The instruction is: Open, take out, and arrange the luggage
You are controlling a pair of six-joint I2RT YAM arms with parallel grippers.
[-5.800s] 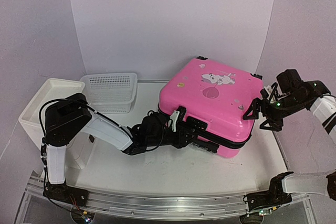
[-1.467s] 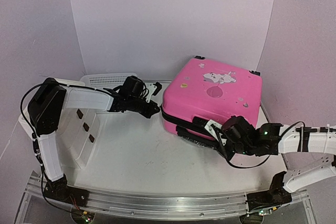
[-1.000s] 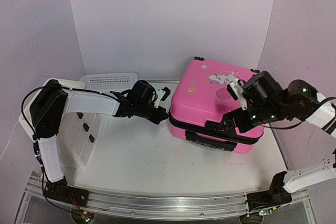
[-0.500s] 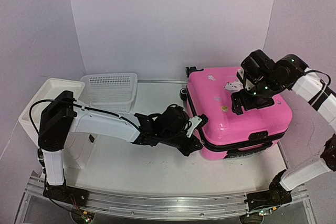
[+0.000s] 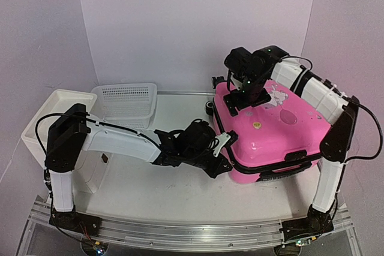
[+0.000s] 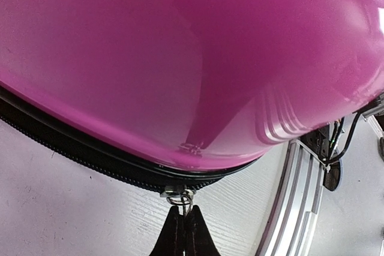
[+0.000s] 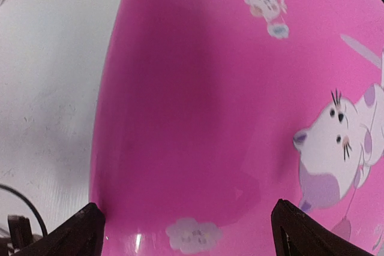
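Observation:
The glossy pink suitcase [image 5: 276, 133] with cartoon stickers lies flat at the right of the table, its black zipper [image 6: 72, 148] closed around the side. My left gripper [image 5: 223, 161] is at its near left corner, shut on the metal zipper pull [image 6: 183, 199]. My right gripper [image 5: 246, 95] is open and hovers over the lid's far left part, with pink shell and a cat sticker [image 7: 336, 148] below it in the right wrist view. Its fingertips [image 7: 84, 232] stand wide apart and hold nothing.
A white mesh basket [image 5: 126, 105] stands at the back left. A white drawer unit [image 5: 57, 125] stands at the far left. The metal rail [image 5: 180, 232] runs along the table's near edge. A black suitcase wheel [image 5: 211, 107] sits at its far left corner.
My right arm swung from the lid's right side to its far left part. My left gripper has stayed at the suitcase's near left corner. The suitcase has turned and shifted to the right.

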